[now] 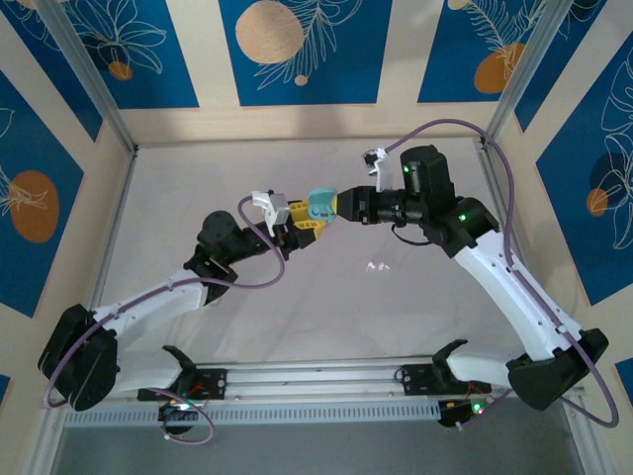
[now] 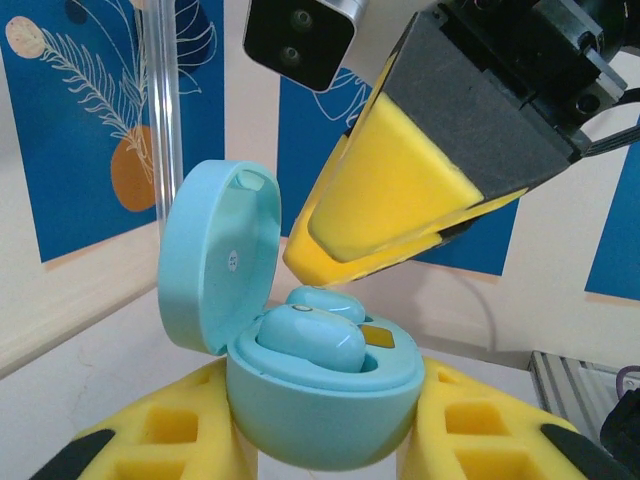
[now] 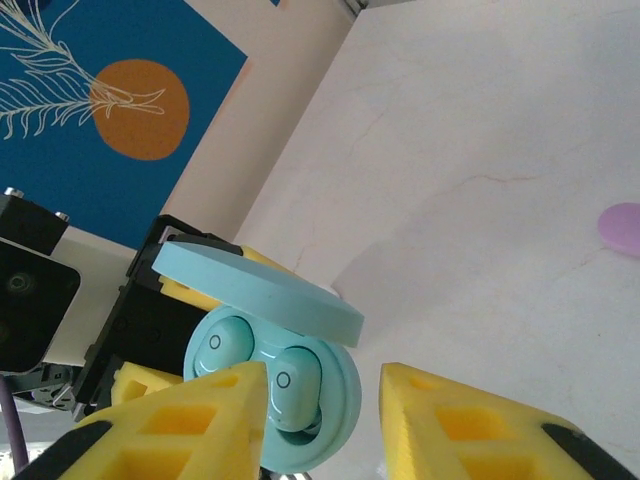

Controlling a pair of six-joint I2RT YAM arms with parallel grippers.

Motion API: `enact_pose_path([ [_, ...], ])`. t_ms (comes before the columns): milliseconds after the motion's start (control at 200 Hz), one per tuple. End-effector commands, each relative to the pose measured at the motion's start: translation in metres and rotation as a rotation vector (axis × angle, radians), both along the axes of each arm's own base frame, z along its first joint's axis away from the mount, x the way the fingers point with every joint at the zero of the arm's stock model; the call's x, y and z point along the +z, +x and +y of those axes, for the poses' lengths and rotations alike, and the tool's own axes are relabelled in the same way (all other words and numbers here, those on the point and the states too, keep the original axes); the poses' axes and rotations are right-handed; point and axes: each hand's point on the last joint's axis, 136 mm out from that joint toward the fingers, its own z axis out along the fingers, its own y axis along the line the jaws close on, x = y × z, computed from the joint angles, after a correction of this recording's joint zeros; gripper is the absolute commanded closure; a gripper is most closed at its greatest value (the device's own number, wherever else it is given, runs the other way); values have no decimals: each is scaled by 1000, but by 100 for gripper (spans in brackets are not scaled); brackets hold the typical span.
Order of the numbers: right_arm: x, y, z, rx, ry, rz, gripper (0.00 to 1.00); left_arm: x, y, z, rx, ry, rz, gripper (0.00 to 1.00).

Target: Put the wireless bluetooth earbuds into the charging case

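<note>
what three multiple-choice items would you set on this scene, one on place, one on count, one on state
1. Where is the teal case? A) lying on the table B) in the left pincer C) in a box
2. How many teal earbuds sit in it? A) none B) one C) two
3. How is its lid? A) shut B) open C) lying apart

Answers: 1 B, the left wrist view shows yellow fingers clamping its sides; 2 C, two buds lie side by side in the wells; 3 B, the lid stands hinged up.

Left tool (image 2: 320,435) clamped; right tool (image 3: 322,400) fingers apart.
</note>
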Motion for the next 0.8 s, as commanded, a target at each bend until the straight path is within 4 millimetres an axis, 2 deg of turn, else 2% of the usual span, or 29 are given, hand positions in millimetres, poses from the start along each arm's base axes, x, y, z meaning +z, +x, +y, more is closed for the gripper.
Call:
enact_pose_path([
  [0, 29, -6, -6, -12, 71, -55, 61, 24, -12, -1, -33, -41, -78, 70],
  [195, 53, 6, -12, -38, 188, -38, 55, 20, -12, -1, -36, -28, -73, 70],
  [340, 59, 19, -9, -43, 192, 14, 52, 21, -12, -1, -36, -30, -71, 70],
  [575, 27, 37, 6, -23, 141, 176, 49, 27, -12, -2, -40, -39, -83, 70],
  [690, 17, 34, 14, 32, 124, 231, 48, 29, -12, -2, -34, -45, -89, 70],
  [795, 18, 27, 17, 72, 117, 229, 48, 29, -10, -2, -31, -42, -92, 70],
])
